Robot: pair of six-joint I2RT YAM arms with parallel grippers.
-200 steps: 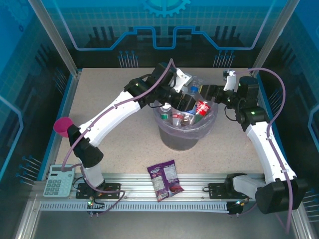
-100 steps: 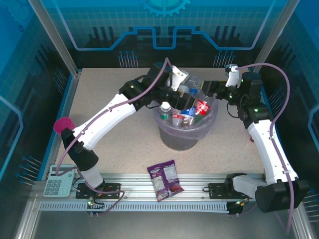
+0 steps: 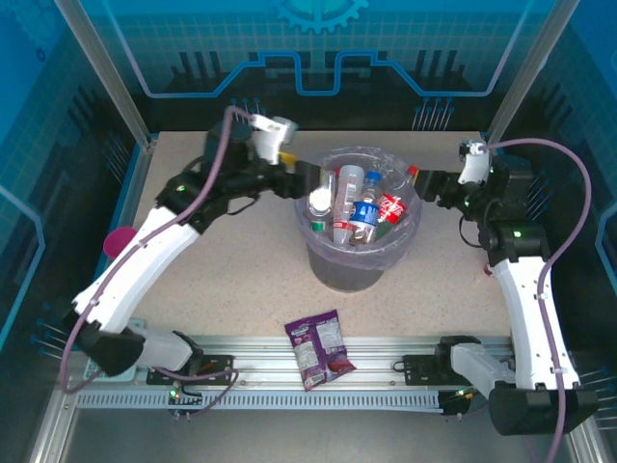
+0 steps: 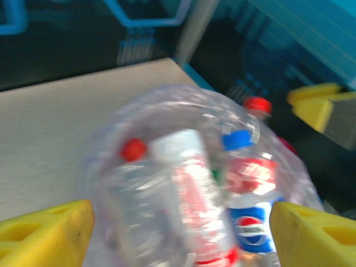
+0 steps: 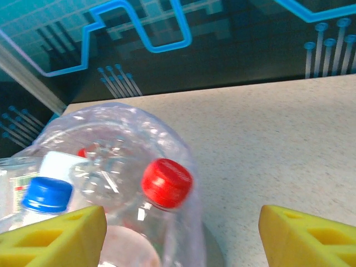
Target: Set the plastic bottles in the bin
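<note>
The bin point(image 3: 355, 262), a grey bucket with a lavender liner, stands mid-table with several plastic bottles inside. Among them are a blue-labelled one point(image 3: 363, 214), a red-labelled one point(image 3: 390, 206) and a clear one point(image 3: 347, 187). My left gripper point(image 3: 299, 181) hovers just left of the rim, open, with nothing held. In the left wrist view that gripper point(image 4: 181, 239) frames the blurred liner and the blue-labelled bottle point(image 4: 250, 233). My right gripper point(image 3: 431, 185) sits just right of the rim, open and empty point(image 5: 181, 239). A red cap point(image 5: 167, 182) and a blue cap point(image 5: 49, 194) show through the liner.
A purple snack packet point(image 3: 320, 349) lies near the front rail. A pink cup point(image 3: 117, 241) peeks out at the left behind my left arm. Blue walls and metal posts close in the table's sides and back.
My left gripper has pulled back leftward from above the bin and opened wider; the blue-labelled bottle now lies in the bin. My right gripper has drawn back to the right, off the rim.
</note>
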